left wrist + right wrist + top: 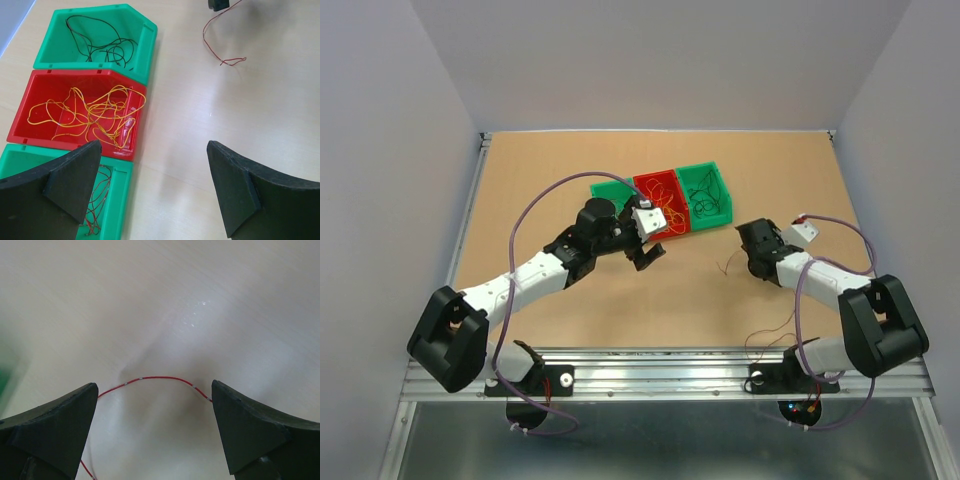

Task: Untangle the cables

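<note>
The cables are sorted by colour in three bins. Black strands (100, 47) lie in a green bin (145, 30), orange-yellow ones (87, 112) in the red bin (30, 100), and dark red ones (100, 200) in a second green bin (122, 190). One loose red cable (212, 40) lies on the table. It arches between the fingers of my right gripper (155, 425), which is open and low over it (165, 378). My left gripper (155, 190) hangs open beside the bins, holding nothing. From above, the left gripper (650, 256) is at the red bin's near edge and the right gripper (748, 258) at the loose cable (726, 265).
The three bins (705, 190) stand in a row at the middle back of the brown table (570, 320). Grey walls close in the sides and back. A metal rail (660, 365) carrying the arm bases runs along the near edge.
</note>
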{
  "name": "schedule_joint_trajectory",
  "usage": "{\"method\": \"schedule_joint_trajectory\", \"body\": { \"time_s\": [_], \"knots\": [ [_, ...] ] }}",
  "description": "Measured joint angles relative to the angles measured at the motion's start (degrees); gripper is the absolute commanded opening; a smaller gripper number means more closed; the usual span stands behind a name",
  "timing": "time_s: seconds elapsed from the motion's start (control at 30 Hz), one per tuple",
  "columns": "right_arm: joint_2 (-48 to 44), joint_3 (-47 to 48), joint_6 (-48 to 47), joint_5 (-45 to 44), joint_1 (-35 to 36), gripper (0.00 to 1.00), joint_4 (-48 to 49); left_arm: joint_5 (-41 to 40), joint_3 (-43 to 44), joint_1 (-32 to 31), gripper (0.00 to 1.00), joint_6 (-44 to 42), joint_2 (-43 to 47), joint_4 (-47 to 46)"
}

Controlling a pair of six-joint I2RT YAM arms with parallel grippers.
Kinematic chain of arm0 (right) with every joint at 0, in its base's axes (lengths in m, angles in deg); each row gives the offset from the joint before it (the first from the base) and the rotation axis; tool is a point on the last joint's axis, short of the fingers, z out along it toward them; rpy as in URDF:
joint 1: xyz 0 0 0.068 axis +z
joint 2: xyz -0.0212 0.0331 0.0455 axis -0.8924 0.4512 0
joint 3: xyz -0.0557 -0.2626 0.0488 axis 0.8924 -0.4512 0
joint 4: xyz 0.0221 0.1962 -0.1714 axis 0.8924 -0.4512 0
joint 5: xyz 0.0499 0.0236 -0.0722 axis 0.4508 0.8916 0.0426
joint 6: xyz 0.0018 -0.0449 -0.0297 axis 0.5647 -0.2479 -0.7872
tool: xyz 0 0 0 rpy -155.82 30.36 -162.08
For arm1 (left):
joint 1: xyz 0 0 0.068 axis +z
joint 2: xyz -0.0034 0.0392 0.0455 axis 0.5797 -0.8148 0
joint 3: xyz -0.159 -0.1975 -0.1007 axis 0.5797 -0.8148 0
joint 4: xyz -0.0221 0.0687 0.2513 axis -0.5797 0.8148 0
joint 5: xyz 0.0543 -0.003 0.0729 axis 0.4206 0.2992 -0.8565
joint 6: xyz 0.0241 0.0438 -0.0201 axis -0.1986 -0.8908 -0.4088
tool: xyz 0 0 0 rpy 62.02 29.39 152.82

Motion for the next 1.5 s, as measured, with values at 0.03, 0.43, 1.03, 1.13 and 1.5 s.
{"method": "schedule_joint_trajectory", "body": {
  "time_s": [0.03, 0.43, 1.03, 1.13, 1.5],
  "knots": [
    [-0.61, -0.5, -0.28, 0.66, 0.02, 1.0, 0.68, 0.0, 0.0, 0.0, 0.99, 0.0, -0.11, 0.0],
    [-1.27, -2.95, 4.94, 2.45, 0.11, 1.0, 3.54, -0.37, 0.0, 0.0, 0.99, -0.15, -1.46, 0.44],
    [2.56, -2.1, 4.35, 3.3, 1.7, 1.0, 5.35, -0.39, 0.0, 0.0, 0.99, -0.17, -1.46, 0.44],
    [6.51, 0.39, -0.15, 3.48, 4.59, 1.0, 5.44, -0.39, 0.0, 0.0, 0.99, -0.2, -1.49, 0.44],
    [15.63, 8.7, -13.55, 6.62, 17.25, 0.42, 10.01, -0.63, 0.0, 0.0, 0.99, -0.2, -1.7, 0.48]
  ]
}}
